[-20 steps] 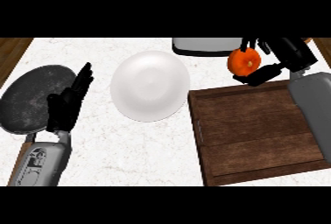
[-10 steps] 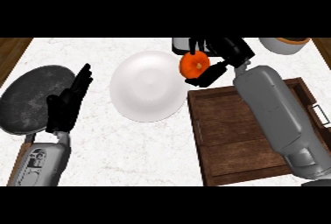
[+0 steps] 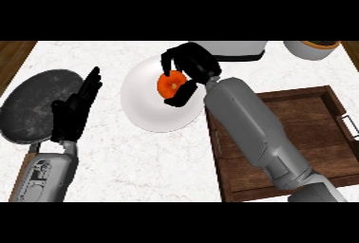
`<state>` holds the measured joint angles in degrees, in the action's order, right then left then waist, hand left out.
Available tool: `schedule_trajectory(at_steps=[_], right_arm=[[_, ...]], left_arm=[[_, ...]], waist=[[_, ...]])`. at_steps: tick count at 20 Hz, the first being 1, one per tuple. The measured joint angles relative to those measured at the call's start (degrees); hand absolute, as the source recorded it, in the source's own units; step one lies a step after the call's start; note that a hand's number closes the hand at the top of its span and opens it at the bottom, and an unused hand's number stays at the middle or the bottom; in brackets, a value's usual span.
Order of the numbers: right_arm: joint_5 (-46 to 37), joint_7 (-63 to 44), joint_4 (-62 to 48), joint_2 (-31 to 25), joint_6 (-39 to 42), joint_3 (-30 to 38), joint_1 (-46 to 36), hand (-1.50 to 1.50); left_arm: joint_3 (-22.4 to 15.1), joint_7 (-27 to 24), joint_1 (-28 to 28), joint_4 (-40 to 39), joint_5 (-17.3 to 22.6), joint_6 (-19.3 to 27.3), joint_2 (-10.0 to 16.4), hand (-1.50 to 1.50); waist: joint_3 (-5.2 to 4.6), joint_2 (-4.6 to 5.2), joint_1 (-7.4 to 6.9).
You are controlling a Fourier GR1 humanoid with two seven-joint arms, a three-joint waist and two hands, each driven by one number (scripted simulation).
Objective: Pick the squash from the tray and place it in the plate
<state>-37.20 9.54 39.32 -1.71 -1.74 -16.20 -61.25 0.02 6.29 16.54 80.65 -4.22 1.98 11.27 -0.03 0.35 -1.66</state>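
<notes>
My right hand (image 3: pixel 191 64) is curled round an orange squash (image 3: pixel 169 84) and holds it over the upper right part of the white plate (image 3: pixel 151 109). Whether the squash touches the plate I cannot tell. The grey right forearm (image 3: pixel 245 123) reaches up from the lower right, across the left side of the brown wooden tray (image 3: pixel 308 142), which holds nothing else that I can see. My left hand (image 3: pixel 76 108) rests open at the left, fingers pointing up, beside the plate.
A dark grey round pan (image 3: pixel 35 104) lies at the left, partly behind my left hand. At the back edge stand a grey-white container (image 3: pixel 235 50) and a white bowl (image 3: pixel 312 49). The counter is white marble.
My right hand has carried the squash leftwards from above the tray's far edge to over the plate. The left hand has stayed still.
</notes>
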Motion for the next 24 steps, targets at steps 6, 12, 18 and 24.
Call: schedule_trajectory(at_steps=[6, 12, 18, 24], right_arm=[[3.08, -2.57, -9.57, 1.30, -3.52, -4.87, -1.70, -1.50], [11.31, -2.16, -13.68, 1.62, -5.01, -7.74, -0.56, -1.50], [21.44, 2.14, -13.03, 1.70, -4.89, -5.87, 0.18, -1.50], [30.56, 5.29, -12.93, 1.37, -5.99, 1.57, -0.55, -1.50]], left_arm=[[-0.81, -0.90, 1.57, -1.51, -0.69, -0.33, -0.91, 0.00], [-1.34, -0.98, 2.29, -1.64, -0.84, -1.12, -1.18, 0.00], [-1.23, -1.26, 2.69, -2.07, -0.85, -1.31, -1.40, 0.00], [-0.15, -1.53, 1.70, -2.60, -0.97, -0.57, -1.15, 0.00]], waist=[[0.00, 0.53, -1.80], [0.03, 0.88, -3.32], [0.07, 0.99, -3.70], [0.07, 0.54, -1.62]])
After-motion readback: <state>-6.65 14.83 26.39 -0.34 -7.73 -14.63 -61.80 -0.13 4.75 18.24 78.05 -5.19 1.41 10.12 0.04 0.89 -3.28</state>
